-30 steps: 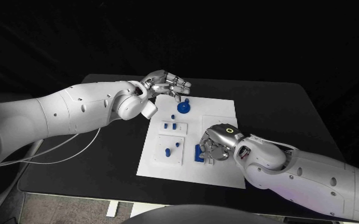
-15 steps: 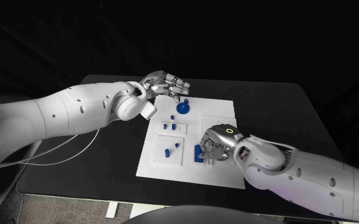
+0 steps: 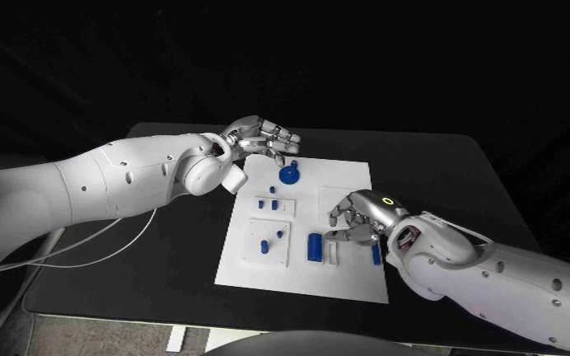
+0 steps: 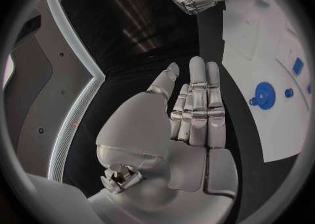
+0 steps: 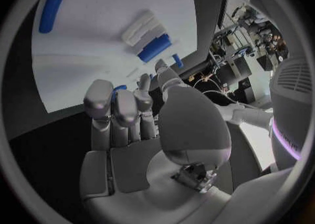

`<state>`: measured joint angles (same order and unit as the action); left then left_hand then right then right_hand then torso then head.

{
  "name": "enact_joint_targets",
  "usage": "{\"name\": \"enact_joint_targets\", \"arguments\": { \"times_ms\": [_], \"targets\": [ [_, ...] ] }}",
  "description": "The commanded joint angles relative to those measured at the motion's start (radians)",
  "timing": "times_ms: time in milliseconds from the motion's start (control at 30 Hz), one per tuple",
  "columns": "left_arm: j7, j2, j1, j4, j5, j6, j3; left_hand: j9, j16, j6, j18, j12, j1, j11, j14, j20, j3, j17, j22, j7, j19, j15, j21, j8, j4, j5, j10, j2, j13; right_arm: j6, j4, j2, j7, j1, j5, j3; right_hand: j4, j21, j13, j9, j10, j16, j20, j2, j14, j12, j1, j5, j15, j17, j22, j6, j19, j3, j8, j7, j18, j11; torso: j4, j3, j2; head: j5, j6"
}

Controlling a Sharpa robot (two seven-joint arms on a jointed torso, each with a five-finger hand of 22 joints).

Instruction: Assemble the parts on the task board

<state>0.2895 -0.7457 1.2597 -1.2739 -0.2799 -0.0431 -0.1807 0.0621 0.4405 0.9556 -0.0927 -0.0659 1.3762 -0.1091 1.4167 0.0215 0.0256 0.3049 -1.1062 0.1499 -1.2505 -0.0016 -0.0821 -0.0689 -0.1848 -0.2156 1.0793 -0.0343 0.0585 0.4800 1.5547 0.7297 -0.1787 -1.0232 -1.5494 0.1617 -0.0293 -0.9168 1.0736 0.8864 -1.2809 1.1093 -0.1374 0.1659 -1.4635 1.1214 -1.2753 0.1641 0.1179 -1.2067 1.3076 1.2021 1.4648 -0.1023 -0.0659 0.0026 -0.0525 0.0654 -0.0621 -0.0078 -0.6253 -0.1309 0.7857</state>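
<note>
The white task board (image 3: 351, 278) lies mid-table, also seen in the wrist views (image 4: 262, 129) (image 5: 112, 24). On it are a round blue part (image 3: 289, 175) (image 4: 264, 95), small blue pegs (image 3: 268, 204), a blue block (image 3: 315, 246) (image 5: 154, 48) and a blue rod (image 3: 376, 255) (image 5: 55, 1). My left hand (image 3: 263, 138) (image 4: 190, 114) hovers flat over the board's far left corner, fingers straight, holding nothing. My right hand (image 3: 362, 220) (image 5: 131, 124) hangs over the board's right side with its fingers loosely curled and apart, beside the rod. A blue bit shows through its fingers; whether it touches them is unclear.
The black table (image 3: 475, 183) has open surface to the right and left of the board. A white cable (image 3: 107, 236) trails across the left side under my left arm. The table's front edge (image 3: 119, 315) is close to the board's near side.
My right hand has lifted off the blue block and moved right and a little farther away, uncovering the block and the rod. The left hand has barely moved.
</note>
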Motion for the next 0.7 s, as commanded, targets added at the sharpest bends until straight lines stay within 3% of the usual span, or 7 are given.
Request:
{"name": "enact_joint_targets", "arguments": {
  "times_ms": [33, 167, 233, 300, 400, 533, 700],
  "targets": [
    [0.011, 0.001, 0.001, 0.001, 0.007, 0.006, 0.001, 0.001, 0.006, -0.003, 0.000, 0.003, 0.004, 0.000, -0.006, -0.002, -0.003, -0.001, -0.001, -0.003, -0.001, 0.000, 0.002, 0.003, -0.001, 0.004, 0.002, -0.003, -0.001, 0.025, 0.014, 0.033, 0.102, -0.002, 0.280, -0.024, 0.002, 0.009, -0.002, -0.127, 0.007, -0.009, 0.008, -0.024, 0.005, -0.007, -0.007, 0.012, -0.011, 0.002, 0.111, -0.015, 0.047, 0.005, 0.003, 0.014, -0.002, -0.012, -0.0015, 0.0000, 0.001, 0.004, -0.004],
    [0.013, 0.002, 0.001, 0.004, 0.007, 0.004, 0.001, 0.001, 0.006, 0.002, 0.000, 0.003, 0.003, 0.000, -0.006, -0.002, -0.003, -0.001, -0.001, -0.003, -0.001, 0.000, 0.002, 0.002, 0.000, 0.004, 0.003, -0.004, -0.001, -0.062, 0.026, 0.088, 0.123, -0.010, 0.396, -0.054, 0.029, 0.016, -0.006, -0.299, 0.011, -0.017, 0.016, -0.059, 0.009, -0.009, -0.003, -0.022, -0.019, 0.008, 0.109, -0.038, 0.043, -0.053, 0.005, 0.031, -0.006, -0.022, -0.0023, -0.0014, 0.003, 0.011, -0.010],
    [0.014, 0.003, 0.001, 0.007, 0.007, 0.004, 0.001, 0.001, 0.006, 0.002, 0.000, 0.003, 0.003, 0.000, -0.006, -0.002, -0.003, -0.001, -0.001, -0.003, -0.001, 0.000, 0.002, 0.002, 0.000, 0.004, 0.003, -0.004, -0.001, -0.133, 0.027, 0.115, 0.113, -0.017, 0.435, -0.062, 0.048, 0.038, -0.012, -0.395, 0.015, -0.026, 0.019, -0.075, 0.013, -0.014, 0.008, -0.028, -0.022, 0.015, 0.104, -0.037, 0.039, -0.097, 0.005, 0.035, -0.008, -0.024, -0.0040, -0.0018, 0.003, 0.015, -0.011],
    [0.015, 0.004, 0.001, 0.009, 0.007, 0.003, 0.001, 0.001, 0.006, 0.002, 0.000, 0.003, 0.003, 0.000, -0.006, -0.002, -0.003, -0.001, -0.001, -0.003, -0.001, 0.000, 0.002, 0.002, 0.000, 0.004, 0.003, -0.004, -0.001, -0.191, 0.027, 0.138, 0.092, -0.022, 0.460, -0.067, 0.046, 0.066, -0.021, -0.470, 0.023, -0.040, 0.024, -0.100, 0.020, -0.023, 0.028, -0.074, -0.027, 0.027, 0.097, -0.061, 0.033, -0.157, 0.005, 0.046, -0.011, -0.030, -0.0046, -0.0023, 0.005, 0.018, -0.013],
    [0.016, 0.006, 0.001, 0.011, 0.007, 0.001, 0.001, 0.001, 0.006, 0.002, 0.000, 0.003, 0.003, 0.000, -0.006, -0.002, -0.003, -0.001, -0.001, -0.003, -0.001, 0.000, 0.002, 0.002, 0.000, 0.004, 0.003, -0.004, -0.001, -0.273, 0.025, 0.173, 0.051, -0.028, 0.482, -0.071, 0.048, 0.096, -0.031, -0.615, 0.029, -0.052, 0.030, -0.089, 0.024, -0.027, 0.076, -0.105, -0.033, 0.041, 0.092, -0.055, 0.030, -0.243, 0.005, 0.055, -0.017, -0.037, -0.0072, -0.0024, 0.007, 0.020, -0.014],
    [0.017, 0.007, 0.001, 0.013, 0.007, 0.000, 0.001, 0.001, 0.006, 0.004, 0.001, 0.003, 0.001, 0.001, -0.006, -0.002, -0.003, -0.001, -0.001, -0.003, -0.002, 0.000, 0.003, 0.002, 0.001, 0.005, 0.004, -0.004, -0.001, -0.353, 0.022, 0.210, -0.039, -0.031, 0.473, -0.073, 0.047, 0.123, -0.042, -0.715, 0.028, -0.056, 0.034, -0.079, 0.024, -0.032, 0.117, -0.085, -0.036, 0.054, 0.087, -0.011, 0.033, -0.280, 0.003, 0.045, -0.014, -0.033, -0.0104, -0.0011, 0.009, 0.022, -0.016],
    [0.018, 0.008, 0.001, 0.014, 0.007, 0.000, 0.001, 0.001, 0.006, 0.004, 0.001, 0.003, 0.001, 0.001, -0.006, -0.002, -0.003, -0.001, -0.001, -0.003, -0.002, 0.000, 0.003, 0.002, 0.001, 0.005, 0.004, -0.004, -0.001, -0.456, 0.027, 0.237, -0.183, -0.032, 0.446, -0.074, 0.002, 0.137, -0.043, -0.773, 0.019, -0.049, 0.034, -0.045, 0.019, -0.031, 0.168, -0.109, -0.037, 0.055, 0.085, -0.007, 0.037, -0.280, 0.003, 0.051, -0.012, -0.036, -0.0105, -0.0001, 0.007, 0.030, -0.017]
  ]
}}
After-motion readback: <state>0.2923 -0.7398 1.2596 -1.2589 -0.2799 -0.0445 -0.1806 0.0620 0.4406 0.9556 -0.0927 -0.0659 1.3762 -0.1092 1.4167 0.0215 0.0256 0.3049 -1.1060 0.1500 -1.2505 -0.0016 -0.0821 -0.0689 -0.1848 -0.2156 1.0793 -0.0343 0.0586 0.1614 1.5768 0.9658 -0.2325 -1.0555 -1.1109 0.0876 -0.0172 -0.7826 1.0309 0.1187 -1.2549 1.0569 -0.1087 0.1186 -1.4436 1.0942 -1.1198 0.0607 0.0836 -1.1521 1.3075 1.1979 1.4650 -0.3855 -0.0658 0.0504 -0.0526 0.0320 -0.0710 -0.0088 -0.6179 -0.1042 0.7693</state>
